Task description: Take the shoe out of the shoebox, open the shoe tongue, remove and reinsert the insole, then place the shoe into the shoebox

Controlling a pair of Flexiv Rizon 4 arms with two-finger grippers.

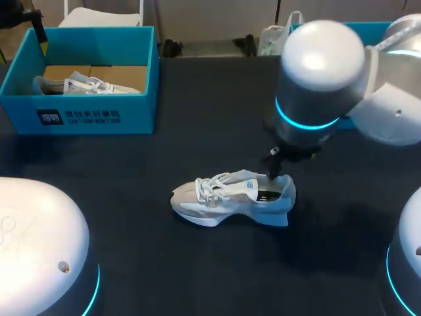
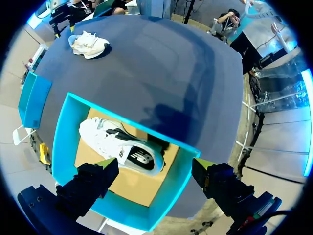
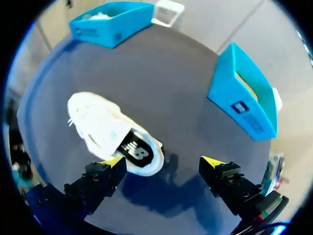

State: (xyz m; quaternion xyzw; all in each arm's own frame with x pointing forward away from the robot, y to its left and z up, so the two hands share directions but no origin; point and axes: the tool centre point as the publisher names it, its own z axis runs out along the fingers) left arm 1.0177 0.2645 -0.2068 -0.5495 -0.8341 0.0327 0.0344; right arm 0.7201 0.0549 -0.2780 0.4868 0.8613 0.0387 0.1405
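1. Centrally on the dark table [image 1: 164,263] lies a pale grey-and-white shoe [image 1: 230,196]. It rests on its sole, out of its box. Its long axis runs across the table, toe toward my left side and heel toward my right.
2. Right claw [image 3: 164,161] hangs just above the heel end, fingers spread wide and holding nothing. In the right wrist view the heel opening sits just beside one yellow tip, and the toe points away ahead of it. The right arm is plainly the nearer one.
3. Left claw [image 2: 155,163] is well apart from that shoe, also spread and empty. It hovers over the teal shoebox [image 1: 26,115] at the far left, where a second shoe [image 2: 122,149] lies on the brown card floor.
4. Materials: the upper looks like soft mesh with smoother panels. It has loose white laces [image 1: 210,184] and a chunky, wedge-shaped sole.
5. A black insole [image 3: 137,152] shows inside the opening (thin and probably floppy). The shoebox looks like stiff card with straight walls.
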